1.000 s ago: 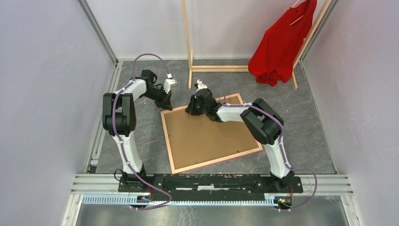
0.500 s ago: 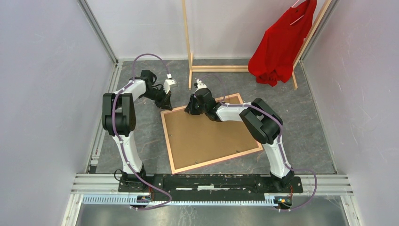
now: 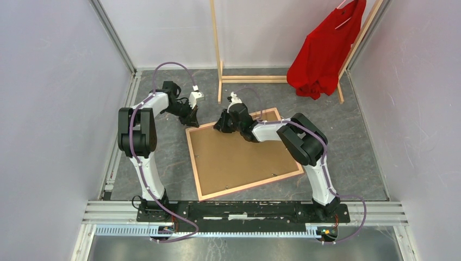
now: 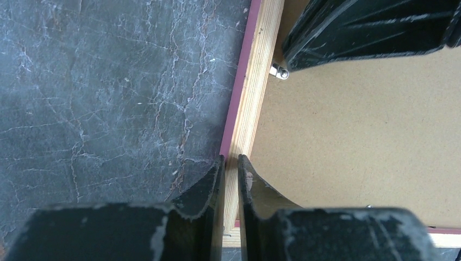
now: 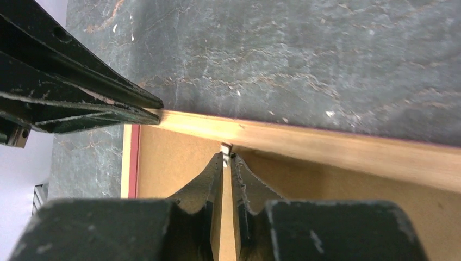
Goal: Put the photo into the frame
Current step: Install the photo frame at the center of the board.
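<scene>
The frame (image 3: 244, 157) lies face down on the dark table, its brown board backing up and its light wood edges showing. My left gripper (image 3: 191, 122) is at the frame's far left corner. In the left wrist view it (image 4: 230, 163) is shut on the wood edge (image 4: 255, 81), one finger outside and one on the backing. My right gripper (image 3: 220, 128) is at the far rail (image 5: 326, 147), and it (image 5: 228, 157) is shut on a small metal tab (image 5: 225, 148) there. The photo is out of view.
A tall bare-wood clothes rack (image 3: 217, 49) stands at the back with a red shirt (image 3: 326, 49) hanging on its right. Grey walls close in on both sides. The two grippers are close together at the frame's far left corner.
My right wrist has shifted slightly along the frame's far rail. The left arm and the frame have not visibly moved.
</scene>
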Controlling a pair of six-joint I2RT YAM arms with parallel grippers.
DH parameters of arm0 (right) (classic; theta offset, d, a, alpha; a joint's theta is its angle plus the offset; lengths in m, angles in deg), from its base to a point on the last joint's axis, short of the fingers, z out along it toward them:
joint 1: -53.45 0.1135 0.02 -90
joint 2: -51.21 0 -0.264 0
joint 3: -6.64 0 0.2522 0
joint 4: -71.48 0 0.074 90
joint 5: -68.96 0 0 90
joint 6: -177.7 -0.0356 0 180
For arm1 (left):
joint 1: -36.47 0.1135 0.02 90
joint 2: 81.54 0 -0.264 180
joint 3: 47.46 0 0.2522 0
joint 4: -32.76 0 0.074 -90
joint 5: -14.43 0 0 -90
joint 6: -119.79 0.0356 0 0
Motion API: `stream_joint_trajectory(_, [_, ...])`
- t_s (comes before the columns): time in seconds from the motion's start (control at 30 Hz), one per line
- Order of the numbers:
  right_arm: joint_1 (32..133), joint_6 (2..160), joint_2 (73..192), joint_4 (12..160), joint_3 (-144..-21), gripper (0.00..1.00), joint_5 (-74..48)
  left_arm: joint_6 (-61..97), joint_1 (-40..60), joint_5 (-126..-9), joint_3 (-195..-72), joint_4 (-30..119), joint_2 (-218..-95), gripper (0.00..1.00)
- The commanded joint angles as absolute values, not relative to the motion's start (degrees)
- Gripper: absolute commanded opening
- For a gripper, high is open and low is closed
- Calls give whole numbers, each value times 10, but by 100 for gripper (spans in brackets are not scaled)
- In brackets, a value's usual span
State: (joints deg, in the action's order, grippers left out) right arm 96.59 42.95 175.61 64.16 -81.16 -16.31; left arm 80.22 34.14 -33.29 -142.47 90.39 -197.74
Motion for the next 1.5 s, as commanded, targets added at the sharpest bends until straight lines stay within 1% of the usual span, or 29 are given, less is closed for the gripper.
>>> stream_joint_trajectory(0.0, [950, 424, 1704, 588, -753, 17, -166, 839, 341, -376, -1406, 932, -1967, 19])
stream_joint_trajectory(0.23, [939, 435, 1680, 592, -727, 18, -162, 814, 344, -366, -1442, 934, -1956, 20])
stream_joint_trajectory(0.33, [926, 450, 1649, 598, -702, 21, -164, 801, 344, -362, -1450, 934, -1957, 22])
stream_joint_trajectory(0.37, [919, 456, 1630, 600, -688, 25, -168, 793, 343, -361, -1452, 931, -1957, 23])
stream_joint_trajectory(0.43, [900, 473, 1591, 612, -651, 39, -182, 781, 343, -362, -1454, 920, -1957, 25])
stream_joint_trajectory(0.47, [891, 484, 1570, 624, -636, 45, -192, 777, 343, -363, -1453, 916, -1957, 28])
stream_joint_trajectory(0.5, [881, 492, 1548, 637, -623, 48, -203, 777, 343, -366, -1452, 914, -1958, 33])
stream_joint_trajectory(0.53, [870, 499, 1530, 644, -607, 51, -207, 777, 343, -368, -1451, 912, -1958, 39])
stream_joint_trajectory(0.57, [855, 506, 1512, 647, -590, 52, -207, 778, 343, -375, -1449, 911, -1957, 48])
stream_joint_trajectory(0.6, [840, 510, 1498, 648, -575, 52, -207, 779, 343, -382, -1446, 909, -1957, 52])
stream_joint_trajectory(0.67, [816, 524, 1482, 656, -559, 52, -207, 778, 343, -394, -1441, 903, -1956, 56])
stream_joint_trajectory(0.73, [797, 543, 1480, 670, -559, 52, -207, 775, 343, -401, -1444, 900, -1962, 58])
stream_joint_trajectory(0.8, [783, 556, 1485, 680, -564, 52, -207, 772, 343, -405, -1455, 907, -1973, 57])
stream_joint_trajectory(0.87, [774, 561, 1494, 681, -568, 51, -205, 773, 341, -411, -1456, 908, -1980, 54])
stream_joint_trajectory(0.93, [771, 563, 1507, 681, -577, 51, -197, 773, 340, -416, -1455, 909, -1986, 46])
stream_joint_trajectory(1.0, [771, 562, 1521, 679, -585, 51, -193, 773, 341, -417, -1454, 908, -1989, 35])
stream_joint_trajectory(1.03, [772, 558, 1529, 674, -588, 50, -191, 772, 340, -417, -1453, 908, -1989, 30])
stream_joint_trajectory(1.1, [771, 552, 1545, 668, -595, 45, -184, 773, 340, -417, -1451, 908, -1990, 24])
stream_joint_trajectory(1.13, [771, 547, 1550, 664, -598, 43, -181, 774, 341, -417, -1451, 908, -1991, 23])
stream_joint_trajectory(1.23, [771, 535, 1567, 656, -608, 41, -174, 773, 340, -418, -1447, 904, -1991, 22])
stream_joint_trajectory(1.47, [771, 523, 1601, 653, -635, 41, -178, 779, 338, -421, -1427, 894, -1989, 21])
